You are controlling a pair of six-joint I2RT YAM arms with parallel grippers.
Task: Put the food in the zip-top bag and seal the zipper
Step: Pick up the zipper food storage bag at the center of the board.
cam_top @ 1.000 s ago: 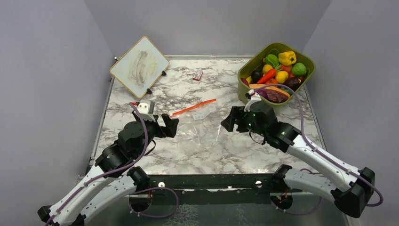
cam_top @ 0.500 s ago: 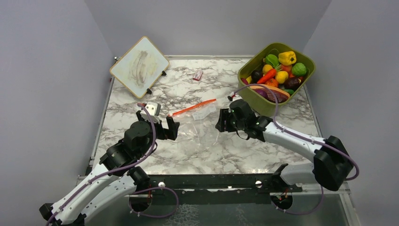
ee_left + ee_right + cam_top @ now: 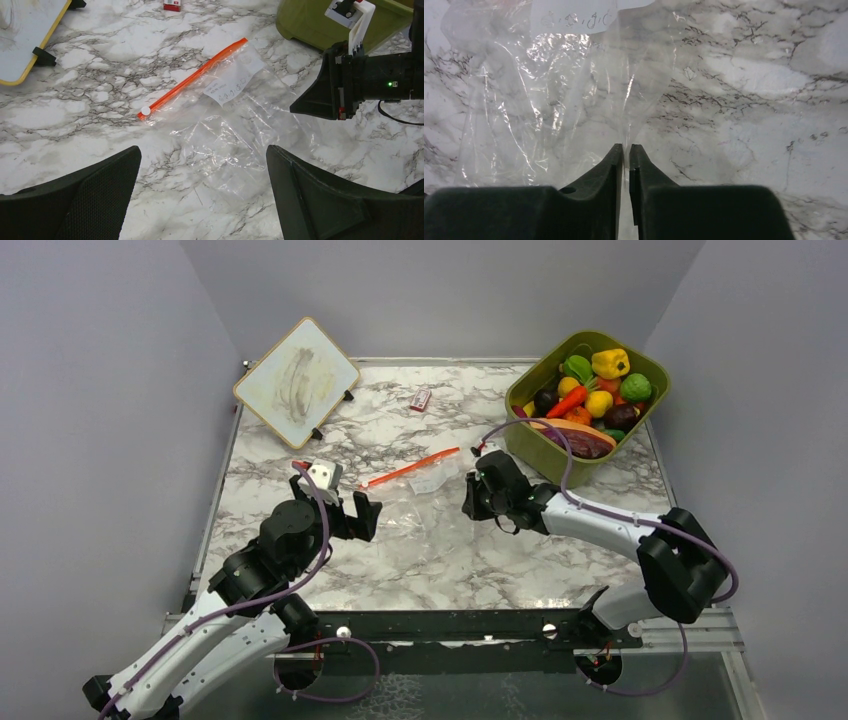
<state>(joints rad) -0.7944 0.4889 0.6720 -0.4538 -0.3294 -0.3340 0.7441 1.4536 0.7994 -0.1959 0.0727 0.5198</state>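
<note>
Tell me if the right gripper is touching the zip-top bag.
Touching. The right wrist view shows the right gripper shut on the zip-top bag, its edge between the fingers.

The table [image 3: 430,560] is white marble with grey-black veins. At its centre lies the clear, glinting zip-top bag [image 3: 235,140], with a white label patch [image 3: 234,77] and an orange-red zipper [image 3: 195,77] that has a white slider [image 3: 145,110]. At 1 o'clock an olive-green tub [image 3: 520,445] holds food [image 3: 598,390] in yellow, green, orange, red and dark purple. At 11 o'clock a white board [image 3: 296,383] shows a tan rim and grey smears. At 12 o'clock the packet [image 3: 421,399] is red and white. The left gripper [image 3: 202,150] and right gripper [image 3: 626,147] are black.
</note>
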